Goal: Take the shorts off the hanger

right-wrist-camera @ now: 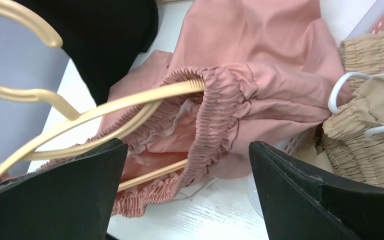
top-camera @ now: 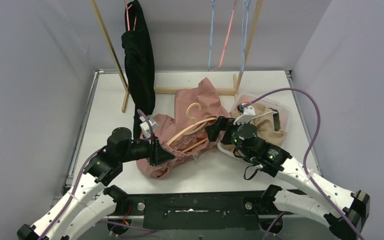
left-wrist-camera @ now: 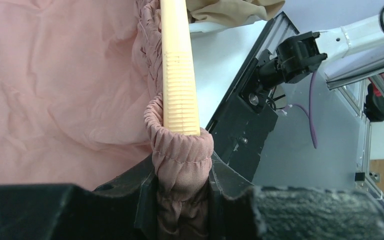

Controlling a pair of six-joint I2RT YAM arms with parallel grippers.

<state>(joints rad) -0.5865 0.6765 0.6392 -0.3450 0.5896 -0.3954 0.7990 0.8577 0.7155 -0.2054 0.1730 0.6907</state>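
Note:
The dusty pink shorts [top-camera: 200, 100] lie crumpled in the middle of the table with a pale wooden hanger [top-camera: 194, 129] through their waist. My left gripper [top-camera: 163, 153] is shut on the gathered waistband [left-wrist-camera: 180, 150], which wraps over the tip of one hanger arm [left-wrist-camera: 179, 75]. My right gripper [top-camera: 215, 129] is open, hovering well above the table by the other end. In its view the hanger [right-wrist-camera: 105, 107] and the stretched waistband [right-wrist-camera: 215, 120] lie beyond the wide-apart fingers [right-wrist-camera: 70, 190], with nothing between them.
Beige shorts [top-camera: 267, 122] with a white hanger [right-wrist-camera: 337, 95] fill a clear basket [top-camera: 280, 106] at the right. A dark garment [top-camera: 139, 65] hangs from the wooden rack [top-camera: 111, 47] at the back left. Coloured cords [top-camera: 227, 35] dangle at the back.

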